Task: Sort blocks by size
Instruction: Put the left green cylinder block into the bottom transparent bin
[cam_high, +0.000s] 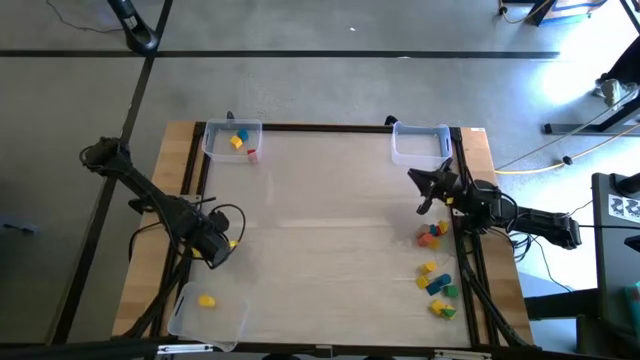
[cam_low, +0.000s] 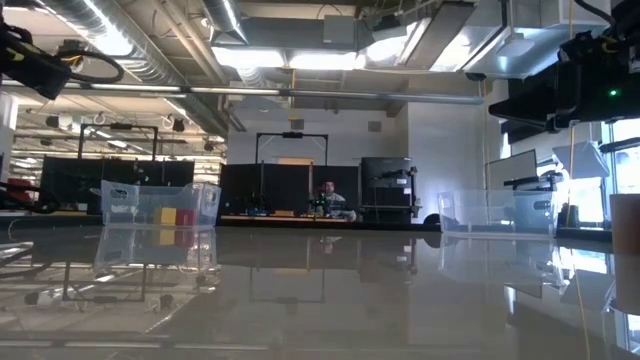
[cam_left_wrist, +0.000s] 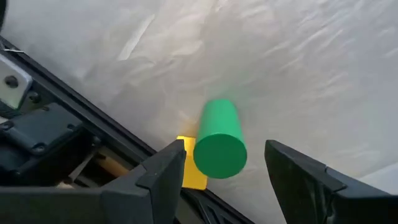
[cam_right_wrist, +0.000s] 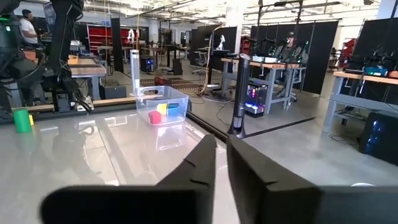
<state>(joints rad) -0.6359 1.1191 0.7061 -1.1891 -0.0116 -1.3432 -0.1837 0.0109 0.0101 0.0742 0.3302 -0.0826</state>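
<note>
A green cylinder stands upright on the table with a yellow block right behind it. My left gripper points down over the cylinder, open, with one finger on either side of it and a gap on both. In the right wrist view the cylinder stands on its end. In the high view the left gripper covers the cylinder and only the yellow block shows. More blocks lie in a loose heap at the right edge. My right gripper hovers level near the far right, empty, its fingers a narrow slit apart.
A clear tray at the far left holds a yellow, a blue and a red block. A tray at the near left holds one yellow block. A third tray stands at the far right. The table's middle is bare.
</note>
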